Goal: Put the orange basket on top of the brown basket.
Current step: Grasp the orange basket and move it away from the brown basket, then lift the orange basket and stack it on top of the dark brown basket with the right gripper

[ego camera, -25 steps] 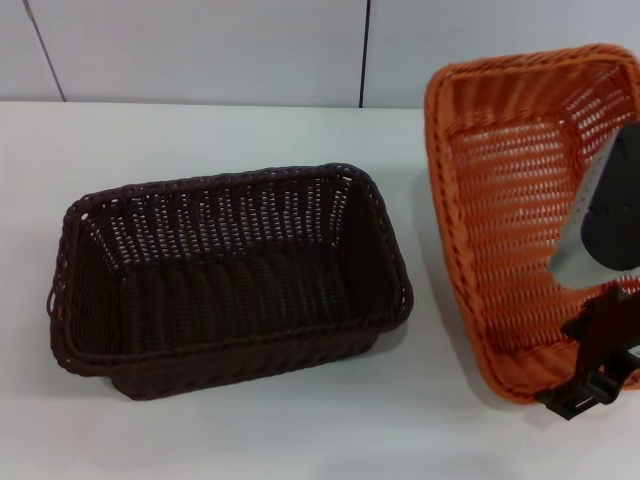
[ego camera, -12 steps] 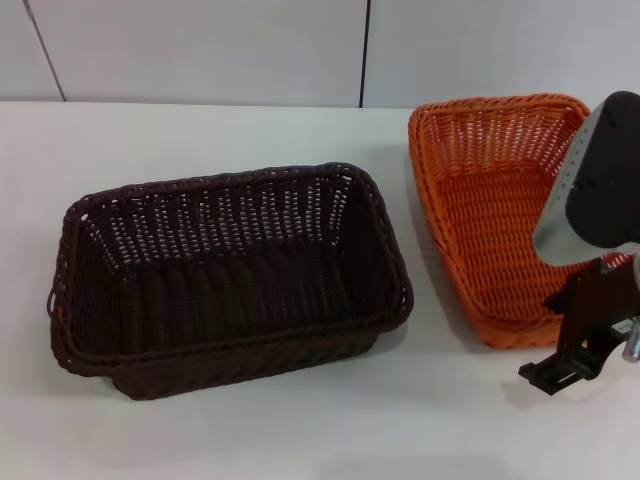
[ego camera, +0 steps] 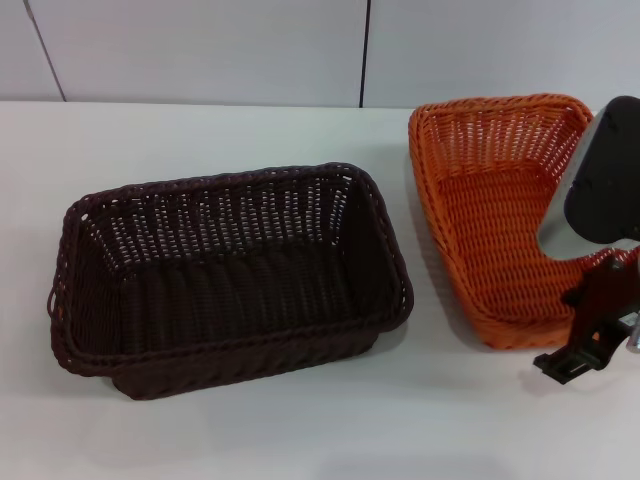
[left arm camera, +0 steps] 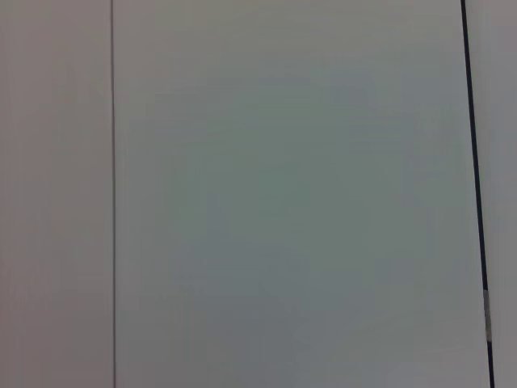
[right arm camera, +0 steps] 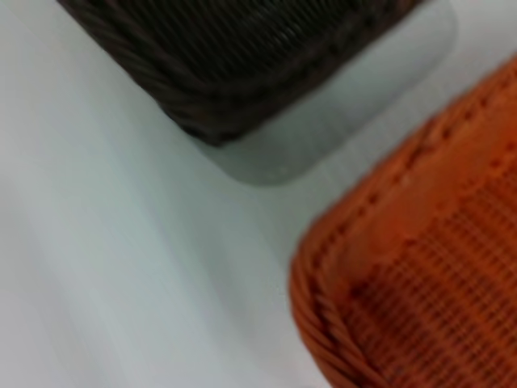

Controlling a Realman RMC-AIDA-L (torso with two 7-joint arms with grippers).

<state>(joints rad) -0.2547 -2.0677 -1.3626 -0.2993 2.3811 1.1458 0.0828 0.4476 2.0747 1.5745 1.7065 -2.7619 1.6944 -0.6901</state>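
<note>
The orange basket (ego camera: 490,230) lies flat on the white table at the right, open side up. The brown basket (ego camera: 230,280) stands to its left, near the middle of the table, also open side up, with a gap between them. My right gripper (ego camera: 585,350) is at the orange basket's near edge, low over the table. The arm's silver and black wrist covers the basket's right side. The right wrist view shows the orange basket's braided rim (right arm camera: 428,283) close up and a corner of the brown basket (right arm camera: 242,56) farther off. My left gripper is out of view.
The white table (ego camera: 300,430) runs back to a pale panelled wall (ego camera: 200,50). The left wrist view shows only that wall (left arm camera: 283,194).
The orange basket was tipped up on its side a second ago and has come down flat on the table. My right arm has since shifted slightly right.
</note>
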